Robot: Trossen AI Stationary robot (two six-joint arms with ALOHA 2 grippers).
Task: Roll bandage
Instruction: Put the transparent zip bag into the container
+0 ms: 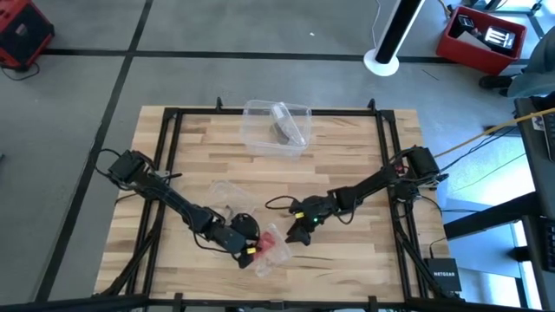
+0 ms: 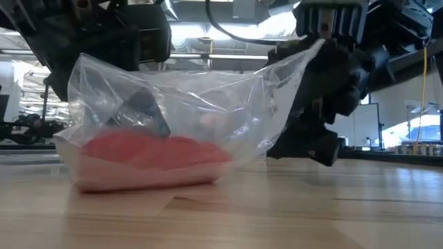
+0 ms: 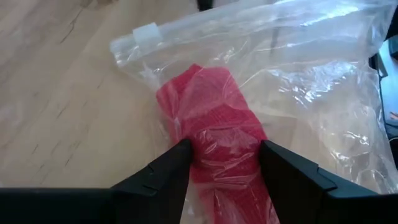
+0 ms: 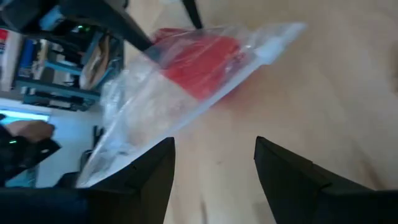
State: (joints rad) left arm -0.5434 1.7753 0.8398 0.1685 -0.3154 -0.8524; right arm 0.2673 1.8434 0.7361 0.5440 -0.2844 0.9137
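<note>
The red bandage [image 3: 214, 118] lies bunched inside a clear zip bag [image 1: 270, 250], which stands up on the wooden table near the front edge. My left gripper [image 3: 224, 168] is open and has come down slanting over the bag, one finger on each side of the bandage. My right gripper [image 4: 214, 168] is open just to the bag's right, low over the table, with only bare wood between its fingers. In the low view the bag's upper corner [image 2: 311, 52] rises toward the right gripper. My left gripper straddles the bandage's near end [image 3: 221, 155] through the bag's plastic. The plastic reaches both fingers' inner sides, and the fingers slant down from the table's left. Bag and bandage rest on the table. I cannot tell whether the fingers press them.
A clear plastic box [image 1: 277, 128] stands at the far middle of the table. A crumpled clear sheet [image 1: 221, 192] lies left of the bag. Black frame rails [image 1: 169, 173] run along the table's sides. Bare wood lies to the right of the bag.
</note>
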